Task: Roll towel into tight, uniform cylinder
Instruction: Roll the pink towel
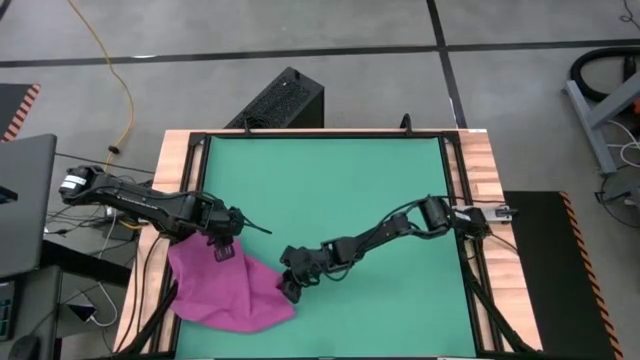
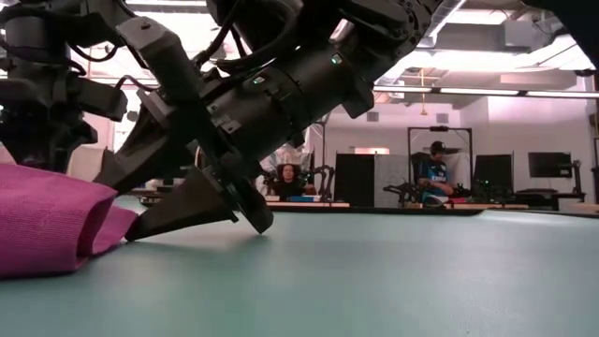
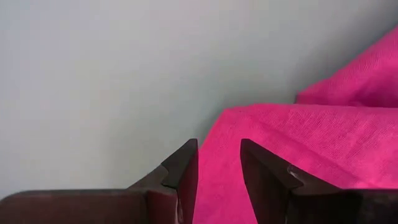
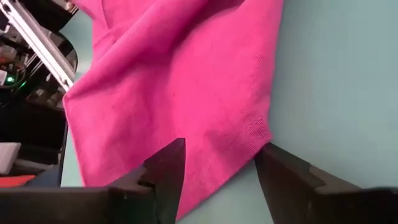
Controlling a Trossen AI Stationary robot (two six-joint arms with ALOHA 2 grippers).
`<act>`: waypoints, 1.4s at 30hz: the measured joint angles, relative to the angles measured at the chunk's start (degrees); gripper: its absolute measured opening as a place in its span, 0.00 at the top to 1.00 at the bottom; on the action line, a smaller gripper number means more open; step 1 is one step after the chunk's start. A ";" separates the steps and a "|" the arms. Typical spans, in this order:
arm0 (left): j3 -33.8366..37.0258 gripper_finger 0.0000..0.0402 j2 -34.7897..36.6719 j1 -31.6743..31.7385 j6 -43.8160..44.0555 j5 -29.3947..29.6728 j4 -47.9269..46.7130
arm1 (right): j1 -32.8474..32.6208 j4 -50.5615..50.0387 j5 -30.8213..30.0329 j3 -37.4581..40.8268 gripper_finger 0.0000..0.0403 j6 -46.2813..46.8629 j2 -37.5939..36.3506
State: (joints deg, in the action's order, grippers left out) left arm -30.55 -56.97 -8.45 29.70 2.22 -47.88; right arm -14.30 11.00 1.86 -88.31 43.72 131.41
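Green matting covers the wooden counter, with a workshop and seated people behind. Crumpled at the mat's near left corner lies the towel, partly folded over itself. Left gripper sits on the towel's far edge, jaws part open astride the cloth. Right gripper rests at the towel's right edge, jaws spread wide over its hem, not pinching it.

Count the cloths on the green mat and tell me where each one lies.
1. The towel lies crumpled at the mat's near-left corner, partly over its left edge, between the left gripper and the open right gripper. Nothing suggests another, though the arms hide some mat.
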 joint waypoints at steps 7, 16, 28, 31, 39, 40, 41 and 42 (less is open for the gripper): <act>0.00 0.73 0.00 0.00 0.94 -0.02 0.48 | -1.15 -1.72 -8.56 0.05 0.80 0.77 0.07; -0.03 0.73 0.00 0.02 0.16 -2.47 4.99 | -2.62 -8.41 -17.52 0.09 0.99 -3.15 -5.88; -2.68 0.73 3.62 -0.13 -5.30 -3.43 19.71 | -8.10 -55.99 -45.01 0.09 1.00 10.90 -22.78; -3.79 0.73 6.24 -0.14 -6.74 -3.48 21.43 | -9.71 -63.98 -47.60 0.09 1.00 17.39 -24.63; -2.60 0.73 15.33 -2.54 -5.25 1.03 22.53 | -13.34 -71.93 -47.95 1.61 1.00 27.94 -23.86; -2.05 0.72 16.15 -3.15 -4.20 2.10 21.61 | -13.73 -72.37 -47.80 1.90 1.00 28.84 -23.74; -1.47 0.72 16.75 -3.77 -3.91 2.99 20.50 | -14.31 -73.11 -47.58 2.04 1.00 29.93 -23.54; -0.85 0.71 17.31 -4.37 -3.92 4.20 19.24 | -14.75 -73.99 -47.39 2.24 1.00 31.02 -23.18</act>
State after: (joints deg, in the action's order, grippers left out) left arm -31.40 -39.66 -12.82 25.78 6.42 -28.63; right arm -29.05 -62.99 -45.53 -86.08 74.74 108.23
